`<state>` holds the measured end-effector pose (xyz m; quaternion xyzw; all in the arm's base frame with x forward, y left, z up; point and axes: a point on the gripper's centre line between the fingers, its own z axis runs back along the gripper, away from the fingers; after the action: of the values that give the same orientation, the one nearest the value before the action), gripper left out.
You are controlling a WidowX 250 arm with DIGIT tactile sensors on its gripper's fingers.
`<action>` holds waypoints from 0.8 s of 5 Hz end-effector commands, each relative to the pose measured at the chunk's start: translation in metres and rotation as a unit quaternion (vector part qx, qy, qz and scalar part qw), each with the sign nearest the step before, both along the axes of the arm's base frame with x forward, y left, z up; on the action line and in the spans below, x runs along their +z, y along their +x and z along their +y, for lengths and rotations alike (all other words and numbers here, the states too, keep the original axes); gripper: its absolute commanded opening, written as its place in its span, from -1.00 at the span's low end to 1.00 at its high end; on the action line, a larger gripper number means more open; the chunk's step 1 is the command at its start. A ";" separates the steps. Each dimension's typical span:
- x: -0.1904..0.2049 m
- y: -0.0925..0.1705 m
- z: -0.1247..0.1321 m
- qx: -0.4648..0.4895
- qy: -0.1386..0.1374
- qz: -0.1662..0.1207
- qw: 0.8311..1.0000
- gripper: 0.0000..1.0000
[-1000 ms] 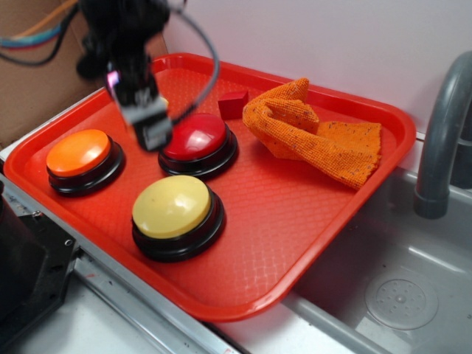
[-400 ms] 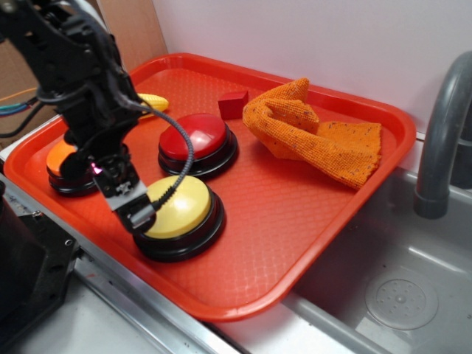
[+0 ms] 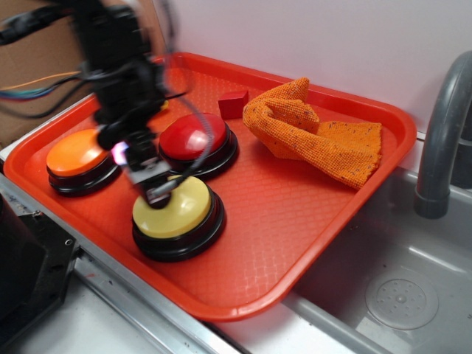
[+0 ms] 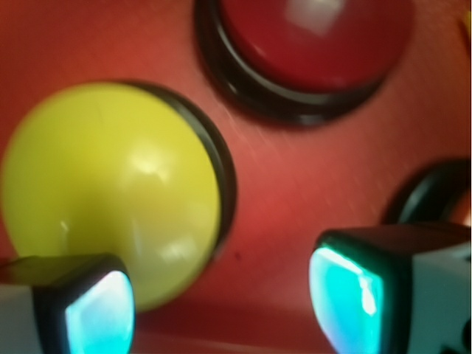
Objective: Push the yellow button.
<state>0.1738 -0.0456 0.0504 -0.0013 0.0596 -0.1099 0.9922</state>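
The gripper (image 3: 158,193), spread open and empty, is held at the rear edge of the yellow button (image 3: 177,210) on the tray's (image 3: 295,236) front, so the dome could be missed or only grazed off-centre.

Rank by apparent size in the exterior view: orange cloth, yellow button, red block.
1. orange cloth, largest
2. yellow button, though nearer the camera and partly hidden by the end effector
3. red block, clearly smallest

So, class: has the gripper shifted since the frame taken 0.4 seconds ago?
Yes. In the exterior view the gripper has moved from the near-left rim of the yellow button toward the red button, now over the yellow dome's back edge.
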 end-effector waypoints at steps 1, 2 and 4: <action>0.008 0.018 -0.010 0.014 0.026 0.056 0.998 1.00; 0.016 0.017 -0.017 0.010 0.022 0.020 1.000 1.00; 0.057 0.013 -0.029 0.016 0.044 -0.037 0.998 1.00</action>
<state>0.1774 -0.0656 0.0954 0.0536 0.0601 -0.0894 0.9927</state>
